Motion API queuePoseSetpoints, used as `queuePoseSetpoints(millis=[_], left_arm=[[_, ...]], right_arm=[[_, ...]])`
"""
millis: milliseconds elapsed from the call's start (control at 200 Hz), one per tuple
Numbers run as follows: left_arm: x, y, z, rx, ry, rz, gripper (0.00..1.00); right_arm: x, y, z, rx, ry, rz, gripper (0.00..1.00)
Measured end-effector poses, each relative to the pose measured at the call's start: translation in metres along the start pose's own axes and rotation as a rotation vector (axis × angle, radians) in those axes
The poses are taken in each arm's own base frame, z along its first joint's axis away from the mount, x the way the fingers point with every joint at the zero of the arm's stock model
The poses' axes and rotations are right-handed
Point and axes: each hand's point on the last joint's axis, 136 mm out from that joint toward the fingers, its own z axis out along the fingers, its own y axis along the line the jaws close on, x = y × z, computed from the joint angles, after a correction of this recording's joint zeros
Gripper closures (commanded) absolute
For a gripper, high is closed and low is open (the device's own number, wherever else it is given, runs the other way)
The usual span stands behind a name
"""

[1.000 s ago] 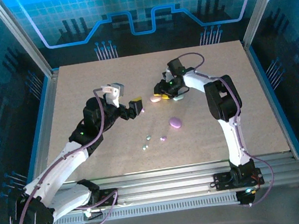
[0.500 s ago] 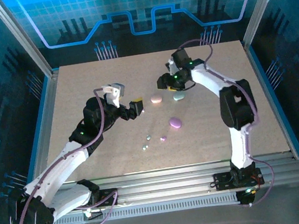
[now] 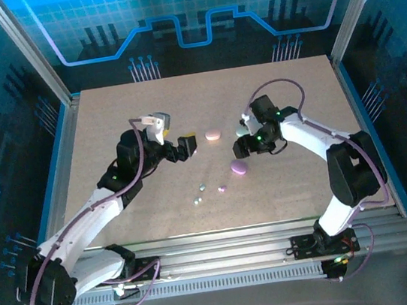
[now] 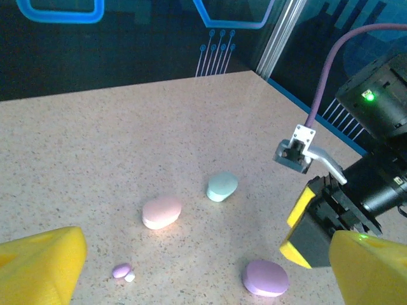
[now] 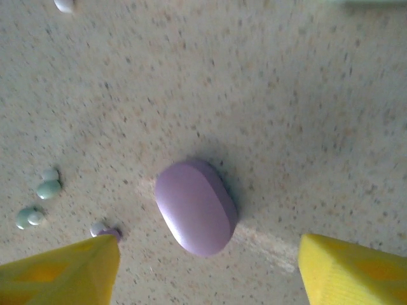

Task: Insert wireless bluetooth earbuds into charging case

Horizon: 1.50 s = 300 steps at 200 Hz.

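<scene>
My left claw (image 3: 184, 146) hangs spread wide with nothing in it, just beside the pink case (image 3: 213, 134), with the mint case (image 4: 222, 186) a bit further off. My right claw (image 3: 242, 148) is wide and empty too, poised above the purple case (image 5: 196, 206) (fingers out to either side, not touching it). The earbuds (image 3: 202, 187) lie loose on the tabletop (image 3: 107, 113), all but one on the near side of the purple case. The mint ones (image 5: 49, 189) are clustered together, and a purple one (image 5: 109, 234) lies closest to that case.
</scene>
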Motion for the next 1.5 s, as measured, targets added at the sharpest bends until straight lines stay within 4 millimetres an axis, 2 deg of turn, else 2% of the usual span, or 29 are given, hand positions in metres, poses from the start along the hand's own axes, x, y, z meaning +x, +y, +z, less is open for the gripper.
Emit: queuePoseSetpoints(millis=[180, 345, 445, 870, 1101, 1276, 1381, 1501], left_arm=[[0.005, -0.001, 0.013, 0.018, 0.045, -0.036, 0.01], [0.002, -0.005, 0.013, 0.033, 0.043, -0.042, 0.01], [0.003, -0.005, 0.013, 0.034, 0.050, -0.044, 0.01], [0.001, -0.005, 0.012, 0.035, 0.047, -0.043, 0.01], [0.001, -0.005, 0.012, 0.035, 0.047, -0.044, 0.01], [0.001, -0.005, 0.012, 0.035, 0.047, -0.044, 0.01], [0.001, -0.005, 0.012, 0.035, 0.047, -0.044, 0.01], [0.000, -0.003, 0.012, 0.029, 0.046, -0.060, 0.03]], right_arm=[[0.004, 0.008, 0.015, 0.016, 0.042, -0.089, 0.18], [0.013, 0.010, 0.040, 0.093, 0.120, -0.194, 0.17], [0.020, 0.007, 0.046, 0.133, 0.155, -0.240, 0.17], [0.027, 0.012, 0.054, 0.186, 0.185, -0.385, 0.34], [0.030, 0.017, 0.059, 0.184, 0.196, -0.431, 0.39], [0.033, 0.014, 0.063, 0.188, 0.213, -0.445, 0.47], [0.032, 0.014, 0.063, 0.190, 0.212, -0.454, 0.57], [0.029, 0.016, 0.062, 0.186, 0.181, -0.463, 0.60]])
